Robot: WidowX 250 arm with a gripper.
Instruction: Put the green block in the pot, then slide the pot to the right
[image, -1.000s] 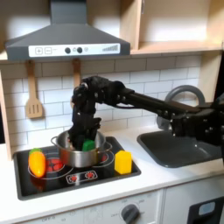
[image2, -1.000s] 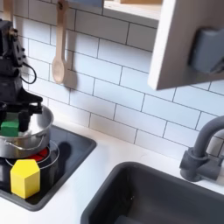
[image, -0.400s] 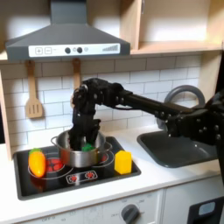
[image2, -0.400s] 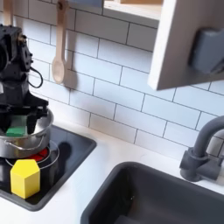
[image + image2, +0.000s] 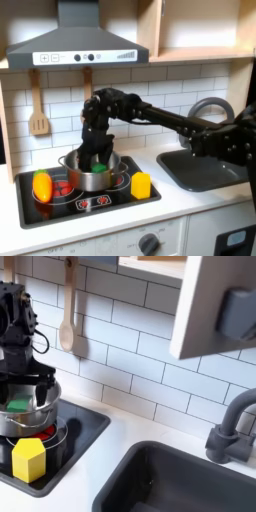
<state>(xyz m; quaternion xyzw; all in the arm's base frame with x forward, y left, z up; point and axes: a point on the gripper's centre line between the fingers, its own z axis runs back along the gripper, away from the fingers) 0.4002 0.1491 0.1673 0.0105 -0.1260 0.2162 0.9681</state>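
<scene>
Pincer (image 5: 97, 150) hangs right over the pot (image 5: 92, 176), fingers spread apart with nothing in them. The green block (image 5: 99, 165) sits inside the pot, and 1 yellow block (image 5: 141, 184) is at the pot's 4 o'clock in the first exterior view.

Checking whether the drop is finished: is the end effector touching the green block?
Cannot tell. In both exterior views the end effector hangs over the pot, right above the green block; neither shows a clear gap or contact.

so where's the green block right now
The green block sits inside the pot on the stove, under the claw; in the first exterior view the yellow block stands to the pot's right.
</scene>
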